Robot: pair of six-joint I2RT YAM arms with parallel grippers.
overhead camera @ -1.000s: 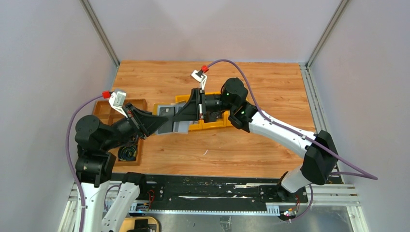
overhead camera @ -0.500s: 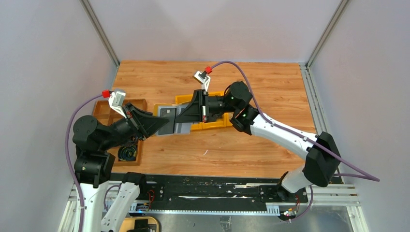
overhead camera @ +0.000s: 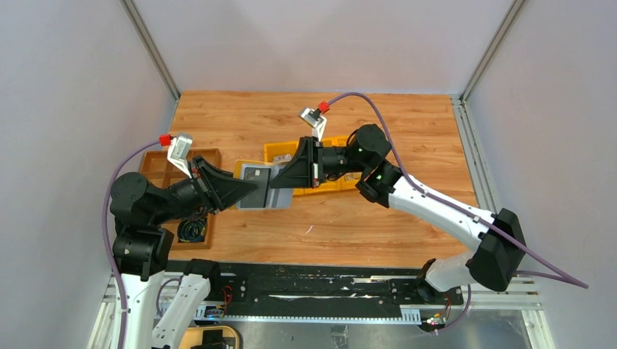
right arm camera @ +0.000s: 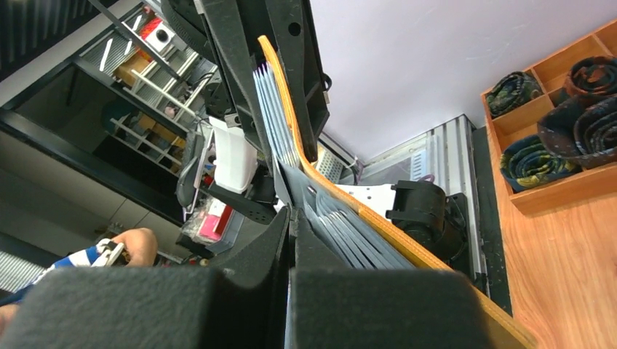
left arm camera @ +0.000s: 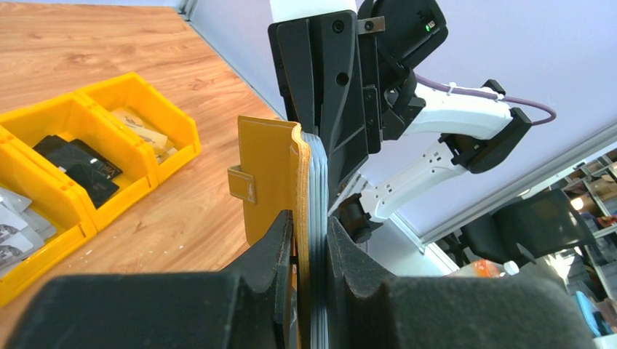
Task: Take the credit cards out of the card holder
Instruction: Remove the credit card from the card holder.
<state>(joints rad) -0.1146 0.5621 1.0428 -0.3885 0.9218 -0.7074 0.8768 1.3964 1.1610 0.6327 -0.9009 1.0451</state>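
Above the surface [overhead camera: 378,218], near the bins [left arm camera: 120,98]: holder [left arm camera: 267,171] held in air, spread wider than before. Right hand [right arm camera: 291,225] has drawn rightward, pinched on grey inner layers. Left hand [left arm camera: 309,233] clamps the yellow edge. Cards likely still inside.

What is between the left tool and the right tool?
The card holder, held off the table and gripped by both: left tool at one end, right tool at the other. The top view shows it.

Overhead camera looks down; opposed wrist cameras closely share card holder [left arm camera: 266,169].
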